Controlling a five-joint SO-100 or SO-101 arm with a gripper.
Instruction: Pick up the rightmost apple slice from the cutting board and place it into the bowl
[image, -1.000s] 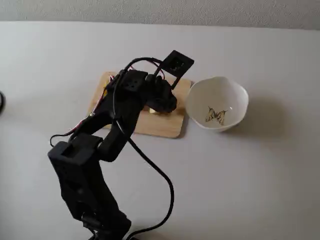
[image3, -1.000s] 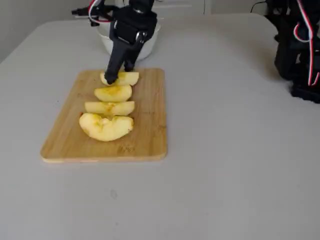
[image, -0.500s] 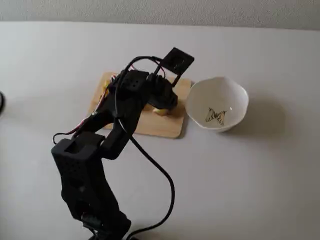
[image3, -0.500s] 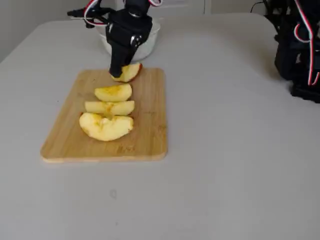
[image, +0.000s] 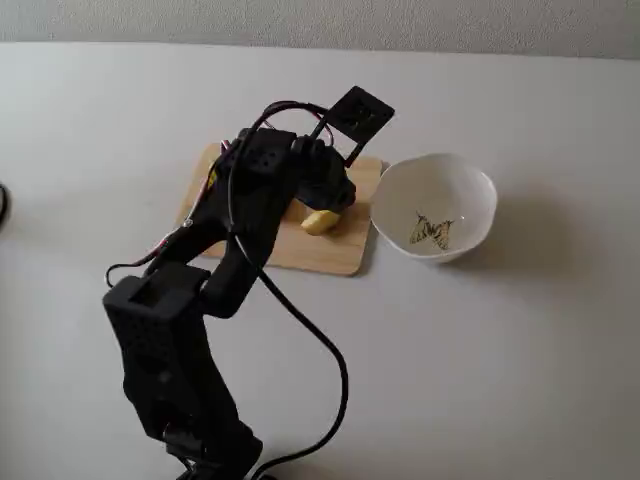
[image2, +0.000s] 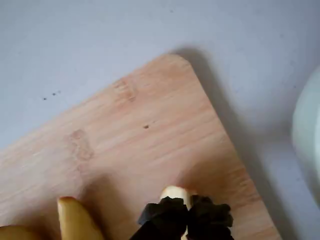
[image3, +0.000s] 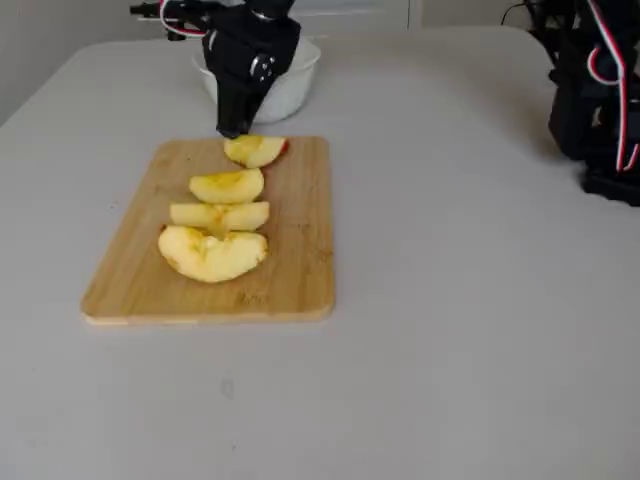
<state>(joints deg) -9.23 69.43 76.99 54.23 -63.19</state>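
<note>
I can read no writing or brand marks anywhere. My black plastic tool (image2: 186, 219) is down at the far end of the light-tan wooden cutting board with rounded corners (image3: 300, 250), its knobbly fingertips (image2: 165, 212) pressed together over the plump pale-yellow apple slice with a faintly reddish skin edge (image3: 255, 150); I cannot tell whether they actually clamp it. That slice lies on the board, nearest the white glossy ceramic bowl with a wavy rim (image: 470, 185), which has a dark-and-yellow butterfly drawing inside. Three more pale-yellow wedges (image3: 213, 254) line up behind it on the grainy wood. The matte grey bench (image3: 480, 330) carries everything.
</note>
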